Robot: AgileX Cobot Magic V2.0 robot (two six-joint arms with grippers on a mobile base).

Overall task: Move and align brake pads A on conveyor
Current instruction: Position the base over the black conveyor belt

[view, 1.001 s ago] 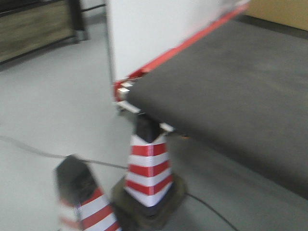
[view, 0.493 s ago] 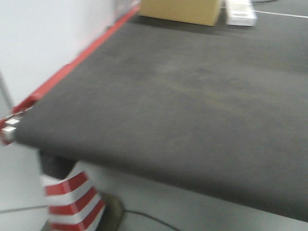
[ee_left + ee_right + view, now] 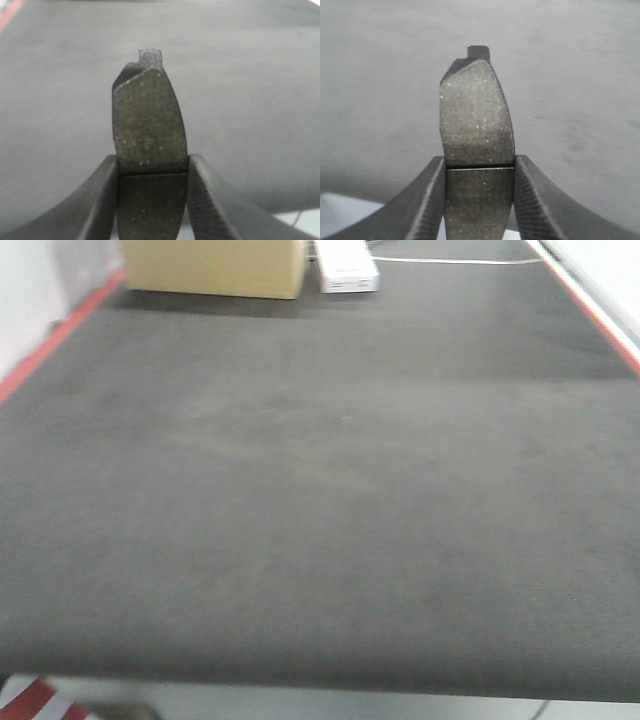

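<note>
The conveyor (image 3: pixel 320 520) fills the front view as a wide dark grey belt with red edge strips; neither gripper nor any pad shows there. In the left wrist view my left gripper (image 3: pixel 152 172) is shut on a brake pad A (image 3: pixel 147 120), gritty face up with its groove across, held above the conveyor (image 3: pixel 250 100) near its front edge. In the right wrist view my right gripper (image 3: pixel 479 172) is shut on another brake pad A (image 3: pixel 476 115), likewise over the conveyor (image 3: pixel 380 90) close to its near edge.
A cardboard box (image 3: pixel 215 265) and a long white box sit on the belt, toward its far end. A red-and-white cone (image 3: pixel 30 702) peeks out below the belt's front left corner. Pale floor (image 3: pixel 340 215) shows under the belt edge.
The front view has swung to the right: the belt's left corner and all but a bit of one cone have slid out of frame, and the belt now fills the view squarely.
</note>
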